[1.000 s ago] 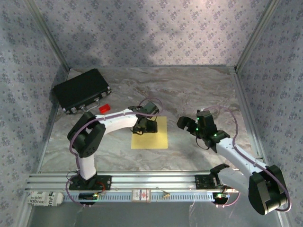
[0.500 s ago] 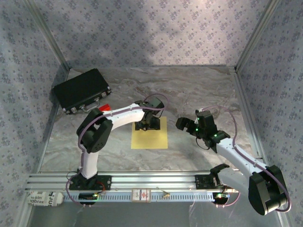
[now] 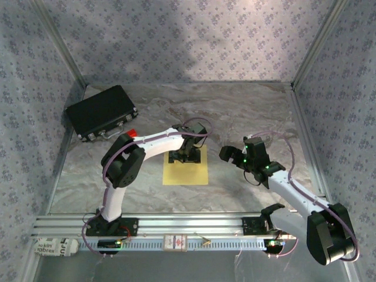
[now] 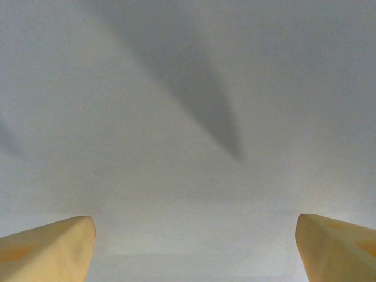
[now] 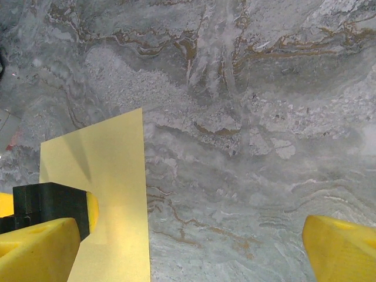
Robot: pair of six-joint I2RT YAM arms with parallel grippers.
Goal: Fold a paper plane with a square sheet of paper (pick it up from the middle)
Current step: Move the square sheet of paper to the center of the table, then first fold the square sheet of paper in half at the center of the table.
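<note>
So the square sheet of paper (image 3: 185, 175) is lying flat on the marble table (image 3: 252, 111), pretty much in the middle between the two arms. Left gripper (image 3: 187, 156) is right over its far half, fingers spread wide, nothing pinched. Right gripper (image 5: 188, 247) hangs near the sheet's right edge, wide open too, holding nothing.

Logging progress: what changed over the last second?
The left end effector shifted slightly right over the square sheet of paper, jaws open, gripping nothing. The sheet stayed flat; the right end effector, open, and the black case held still.
</note>
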